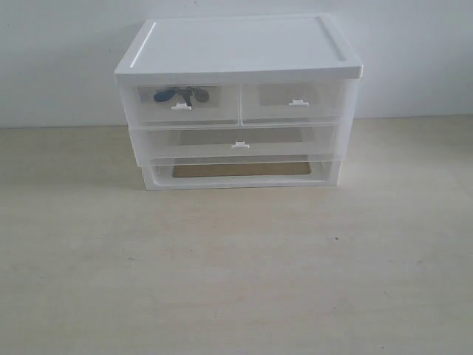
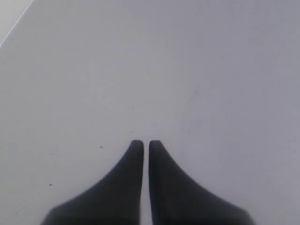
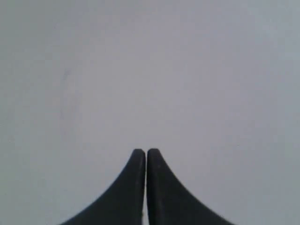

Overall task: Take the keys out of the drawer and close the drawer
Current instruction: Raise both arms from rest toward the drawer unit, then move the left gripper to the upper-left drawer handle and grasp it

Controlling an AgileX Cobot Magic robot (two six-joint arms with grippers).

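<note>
Left gripper (image 2: 146,143): jaws clenched, thin slit between, nothing held; plain pale surface ahead. Right gripper (image 3: 146,152): jaws pressed together, empty; blank pale surface ahead. Keys (image 1: 181,95) out of sight of both jaws: inside upper left drawer (image 1: 218,109) of drawer unit (image 1: 236,48), behind white tab handle (image 1: 181,107), drawer pushed in.

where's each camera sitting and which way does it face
Exterior: faces the drawer unit front-on across the table, keys in its upper left drawer; no robot parts.
Left wrist: on the left arm, past the shut left end effector onto blank pale surface.
Right wrist: likewise, past the shut right end effector.
Both wrist views share only that blankness.
</note>
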